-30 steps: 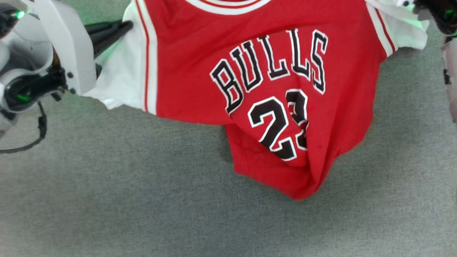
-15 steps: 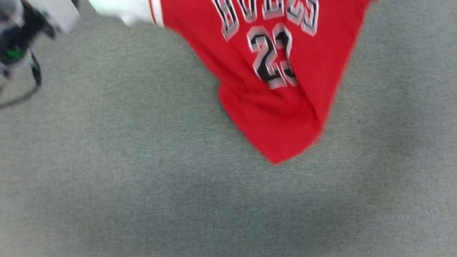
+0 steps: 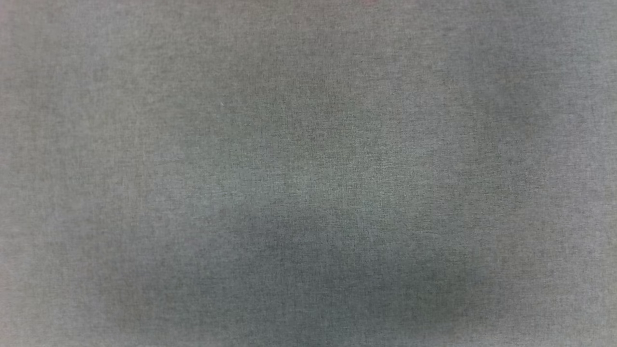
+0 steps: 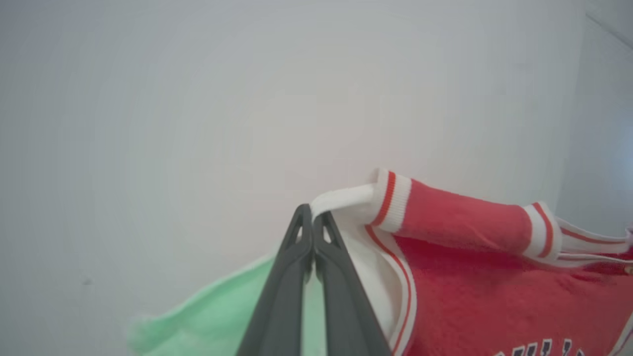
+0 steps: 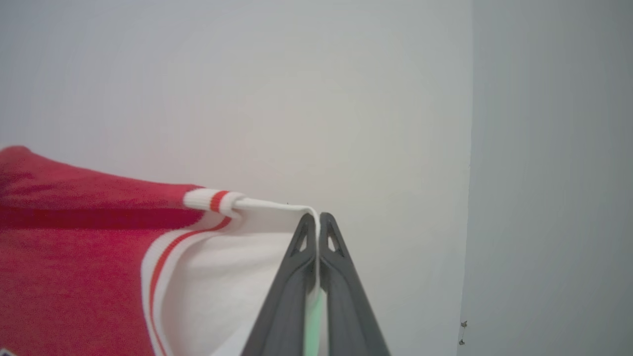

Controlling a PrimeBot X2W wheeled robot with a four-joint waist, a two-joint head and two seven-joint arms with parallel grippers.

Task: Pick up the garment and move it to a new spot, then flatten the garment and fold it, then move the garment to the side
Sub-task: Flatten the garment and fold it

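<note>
Bench (image 3: 308,173) in grey cloth; pale wall (image 4: 198,99); red-and-white T-shirt (image 4: 470,277) held up before it.
Grips: left gripper (image 4: 312,217) and right gripper (image 5: 316,220) each closed on a thin white sleeve edge. Likely hazard: shallow bite slips, one shoulder drops, shirt bunches.

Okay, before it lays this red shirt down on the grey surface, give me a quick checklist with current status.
1. Left pincer shut on the shirt at its white sleeve edge: ok.
2. Right pincer shut on the other white sleeve edge: ok.
3. Top edge stretched out from each pincer, not bunched: ok.
4. Grey surface in the head view bare for landing: ok.
5. Hem hanging free above the surface: cannot tell.
</note>
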